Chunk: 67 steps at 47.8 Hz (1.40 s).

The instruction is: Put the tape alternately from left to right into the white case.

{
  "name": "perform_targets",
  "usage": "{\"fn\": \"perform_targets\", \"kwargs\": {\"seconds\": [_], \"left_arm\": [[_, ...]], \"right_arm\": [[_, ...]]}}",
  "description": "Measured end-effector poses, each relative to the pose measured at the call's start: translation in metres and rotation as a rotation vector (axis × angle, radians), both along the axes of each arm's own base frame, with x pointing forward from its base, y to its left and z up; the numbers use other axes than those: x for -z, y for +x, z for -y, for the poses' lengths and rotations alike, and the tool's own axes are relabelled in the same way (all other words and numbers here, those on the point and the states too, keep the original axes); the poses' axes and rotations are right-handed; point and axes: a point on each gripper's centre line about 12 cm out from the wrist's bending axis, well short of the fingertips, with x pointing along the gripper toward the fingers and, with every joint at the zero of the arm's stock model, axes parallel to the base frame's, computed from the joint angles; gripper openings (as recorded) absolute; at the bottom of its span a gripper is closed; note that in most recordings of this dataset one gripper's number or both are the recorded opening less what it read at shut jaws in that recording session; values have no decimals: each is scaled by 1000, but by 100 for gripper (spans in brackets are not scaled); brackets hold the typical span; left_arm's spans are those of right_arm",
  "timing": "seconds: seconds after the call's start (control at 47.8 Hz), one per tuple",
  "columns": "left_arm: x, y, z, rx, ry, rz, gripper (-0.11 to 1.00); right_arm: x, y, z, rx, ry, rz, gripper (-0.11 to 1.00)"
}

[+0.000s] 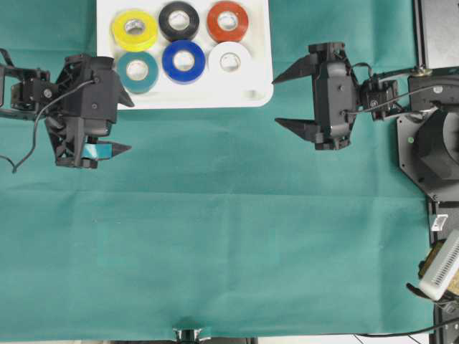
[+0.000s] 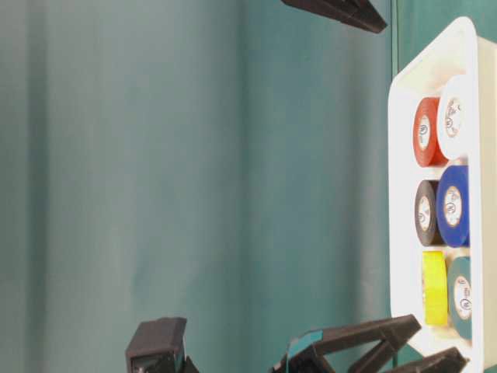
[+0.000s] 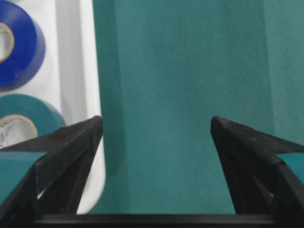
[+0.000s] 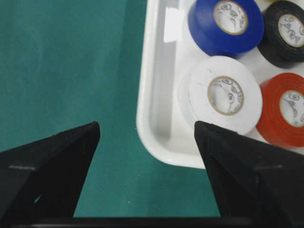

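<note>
Tape rolls, all six of them, sit inside the white case (image 1: 262, 86) at the top of the overhead view: yellow roll (image 1: 135, 29), black roll (image 1: 179, 20) and red-orange roll (image 1: 228, 21) in the far row, teal roll (image 1: 138, 71), blue roll (image 1: 183, 61) and white roll (image 1: 229, 61) in the near row. No roll lies loose on the green cloth (image 1: 229, 251) that I can see.

Both arms flank the tray. The left gripper (image 1: 122, 123) hangs just off the case's near left corner, jaws spread wide with nothing between them; its wrist view shows bare cloth in the gap and the teal roll just past the rim. The right gripper (image 1: 290, 99) stands a little apart from the case's right edge, jaws also wide and empty (its camera looks across the rounded corner at the white roll).

So the tape lies up and inward from each gripper, the teal roll nearest the left one, the white roll nearest the right. My judgement is that the filling looks done, and any coming move is likely a retreat from the tray rather than another reach.
</note>
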Motion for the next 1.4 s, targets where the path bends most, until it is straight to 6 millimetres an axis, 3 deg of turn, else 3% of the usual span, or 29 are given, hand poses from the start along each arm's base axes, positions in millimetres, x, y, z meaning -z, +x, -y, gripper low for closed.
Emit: {"fn": "perform_targets", "kwargs": {"seconds": [0.669,0.857,1.401], "left_arm": [[2,-2,0,0,0,23,98],[-8,-3,0,-1,1,54,98],[-20,-26,1,-1,1,100,98]], "right_arm": [[1,0,-3,-13,2,1,87],[2,-3,-4,-14,2,-1,87],[-10,-23,-7,-17,-6,65,87]]}}
